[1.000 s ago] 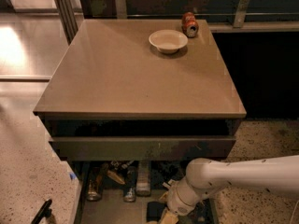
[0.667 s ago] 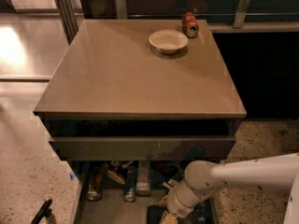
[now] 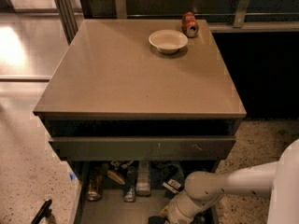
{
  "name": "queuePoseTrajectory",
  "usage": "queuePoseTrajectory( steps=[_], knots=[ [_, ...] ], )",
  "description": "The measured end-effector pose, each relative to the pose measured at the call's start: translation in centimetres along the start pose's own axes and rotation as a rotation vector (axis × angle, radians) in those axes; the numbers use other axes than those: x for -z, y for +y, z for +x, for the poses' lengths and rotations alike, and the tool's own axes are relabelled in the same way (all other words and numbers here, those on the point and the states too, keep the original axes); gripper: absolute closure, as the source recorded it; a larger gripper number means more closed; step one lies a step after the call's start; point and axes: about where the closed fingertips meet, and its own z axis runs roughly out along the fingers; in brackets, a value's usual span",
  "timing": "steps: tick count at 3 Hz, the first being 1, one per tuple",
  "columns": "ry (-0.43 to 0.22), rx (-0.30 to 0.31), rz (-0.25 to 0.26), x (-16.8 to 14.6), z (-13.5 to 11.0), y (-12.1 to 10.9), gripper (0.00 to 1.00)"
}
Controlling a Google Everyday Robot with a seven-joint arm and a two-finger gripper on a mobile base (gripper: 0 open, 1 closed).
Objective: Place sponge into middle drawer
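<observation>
The middle drawer (image 3: 107, 208) is pulled out at the bottom of the brown cabinet and shows a grey floor with several items along its back. My white arm (image 3: 205, 192) reaches in from the right over the drawer's front right part. My gripper (image 3: 161, 217) sits low there, mostly cut off by the frame's bottom edge. A small pale yellow sliver (image 3: 164, 212) at the gripper looks like the sponge's foam; the rest of the sponge is hidden.
A flat grey-brown drawer front (image 3: 140, 148) stands slightly out above the tray. On the cabinet top (image 3: 117, 78) sit a white bowl (image 3: 168, 40) and a red can (image 3: 189, 24) on its side. Bottles and cans (image 3: 138, 178) lie at the drawer's back. A dark object (image 3: 41, 213) lies on the speckled floor at left.
My arm has shifted slightly lower and left inside the drawer. Nothing else has moved.
</observation>
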Motion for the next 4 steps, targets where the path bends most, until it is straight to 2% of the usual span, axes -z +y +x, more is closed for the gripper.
queuePoseTrajectory(
  steps=[3, 4],
  knots=[
    [-0.009, -0.023, -0.027, -1.1, 1.1, 0.1, 1.00],
    [-0.009, -0.023, -0.028, -1.1, 1.1, 0.1, 0.82]
  ],
)
